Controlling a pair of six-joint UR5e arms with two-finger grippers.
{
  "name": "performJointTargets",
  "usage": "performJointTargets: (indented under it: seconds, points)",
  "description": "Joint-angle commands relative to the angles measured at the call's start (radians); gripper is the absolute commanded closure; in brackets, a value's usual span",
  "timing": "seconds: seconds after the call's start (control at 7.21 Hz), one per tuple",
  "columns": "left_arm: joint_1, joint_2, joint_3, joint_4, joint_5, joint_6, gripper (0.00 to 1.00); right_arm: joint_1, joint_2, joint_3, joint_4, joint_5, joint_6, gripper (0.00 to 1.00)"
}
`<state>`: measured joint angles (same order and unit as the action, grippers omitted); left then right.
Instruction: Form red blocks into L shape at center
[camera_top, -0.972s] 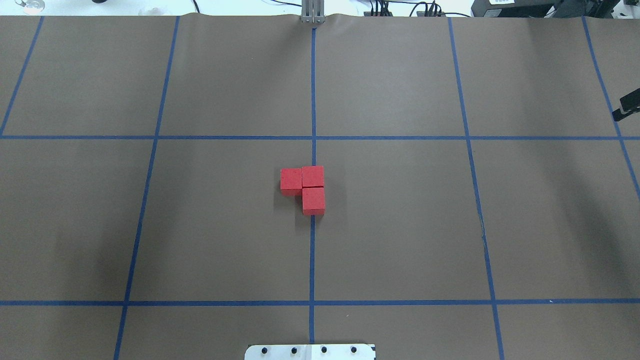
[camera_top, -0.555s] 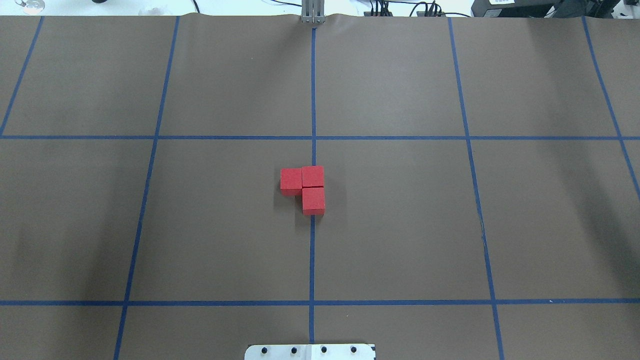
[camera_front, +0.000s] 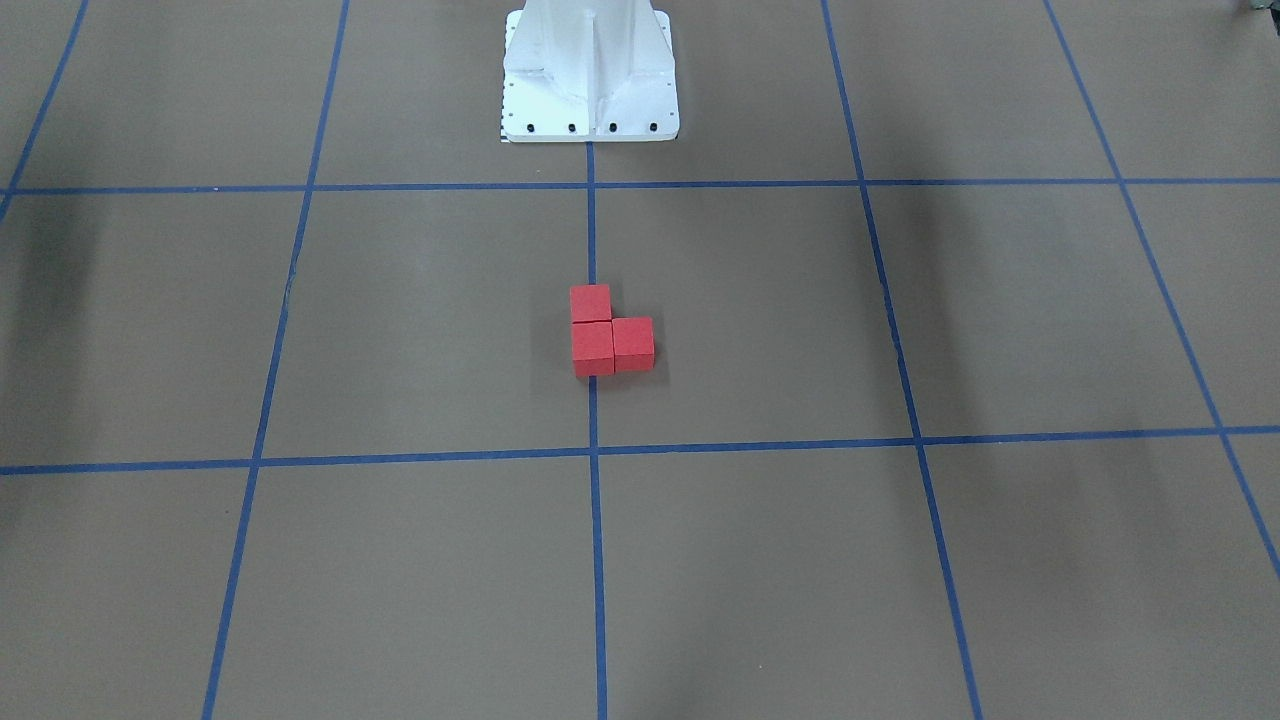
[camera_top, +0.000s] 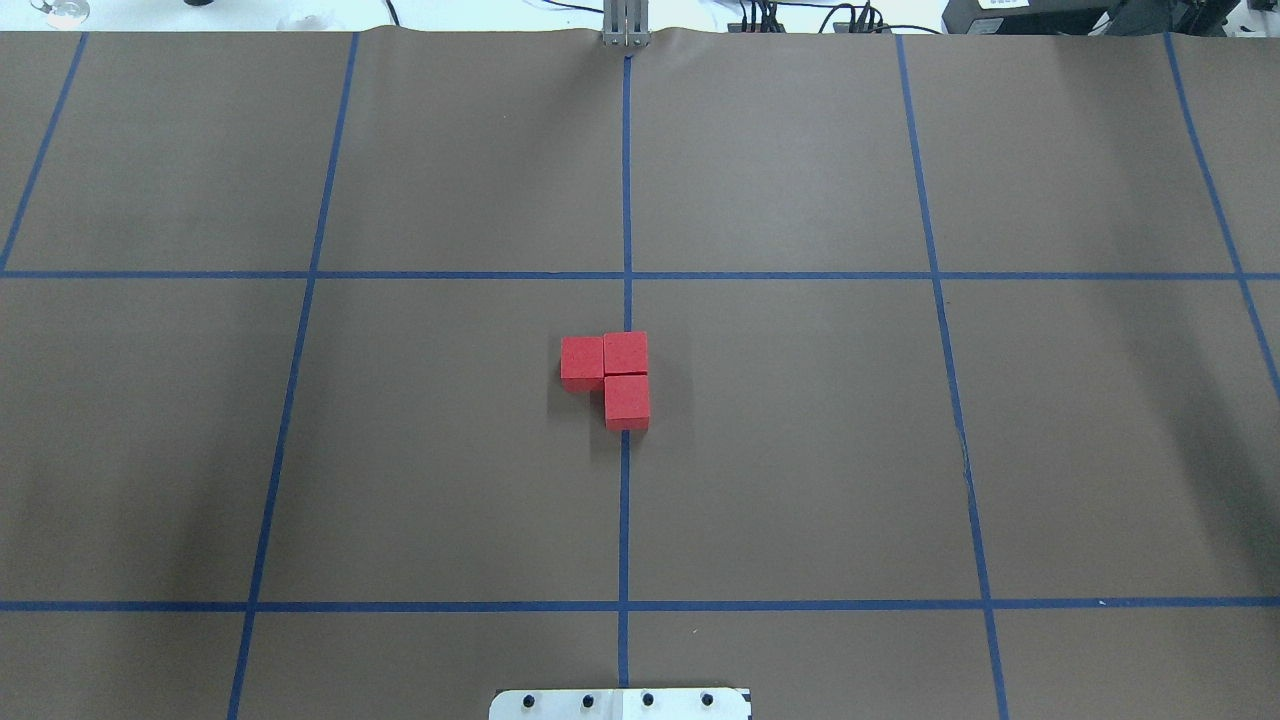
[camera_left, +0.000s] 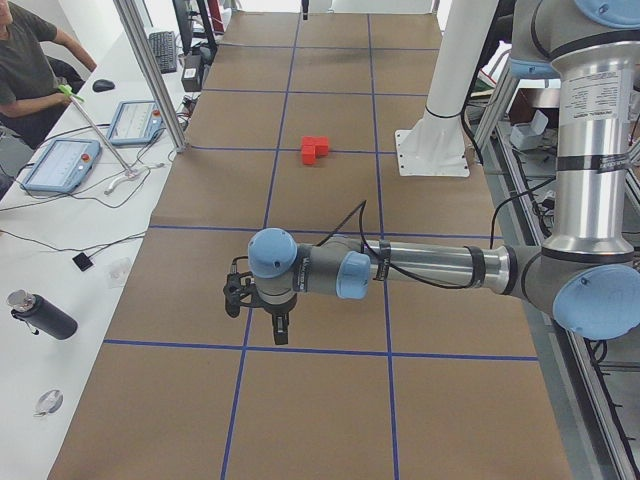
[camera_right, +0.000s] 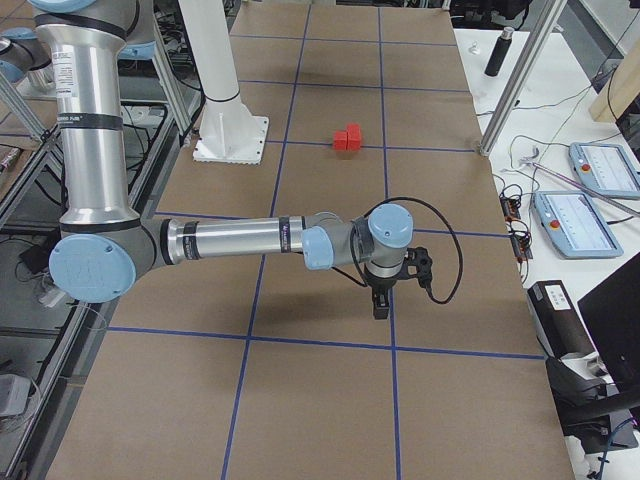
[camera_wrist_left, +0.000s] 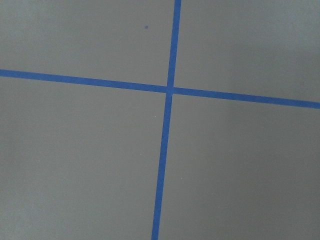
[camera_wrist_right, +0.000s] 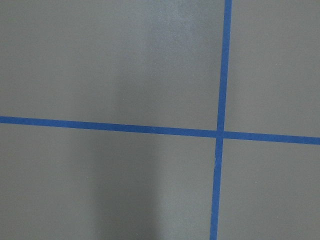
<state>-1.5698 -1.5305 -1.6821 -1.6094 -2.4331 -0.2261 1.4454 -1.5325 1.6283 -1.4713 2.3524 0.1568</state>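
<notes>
Status: red blocks (camera_top: 605, 378) sit on the brown paper (camera_top: 800, 450) as a three-cube L with faces touching, two of them on the centre tape line (camera_top: 624, 520). Looks done to me.

Left claw (camera_left: 281, 335) and right claw (camera_right: 381, 310) both hang high over outer grid squares, pointing down. The blocks are well off to the left claw's right and well off to the right claw's left, roughly midway between the two. I see nothing in either claw, but I only get them in the side cams, so I can't tell whether the jaws are apart or together. Both wrist cams show only paper and a tape crossing, no blocks.

Risks as I see them:
- Side cube (camera_top: 582, 362) sits a touch toward the robot relative to the corner cube (camera_top: 626, 352), so that arm of the L has a small step. If I try to fix it, there's no gap on the touching side for a finger. It would land on the neighbour or shove all three.
- Cubes look light and loose on smooth paper. Any sideways brush from a claw would break up the L.
- A homing move that crosses toward the blocks and dips low could clip them.

My call: lift straight up, keep clear of centre, leave it.
</notes>
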Motion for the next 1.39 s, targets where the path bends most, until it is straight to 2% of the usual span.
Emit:
performJointTargets:
  seconds: [0.0,1.25]
  points:
    - [-0.022,0.004,-0.08,0.04,-0.004,-0.005,0.0,-0.006,0.008,0.001,-0.003,0.005,0.001,0.0]
    - [-0.021,0.036,-0.163,0.04,-0.009,-0.009,0.0,-0.005,-0.014,0.021,0.016,0.004,0.013,0.0]
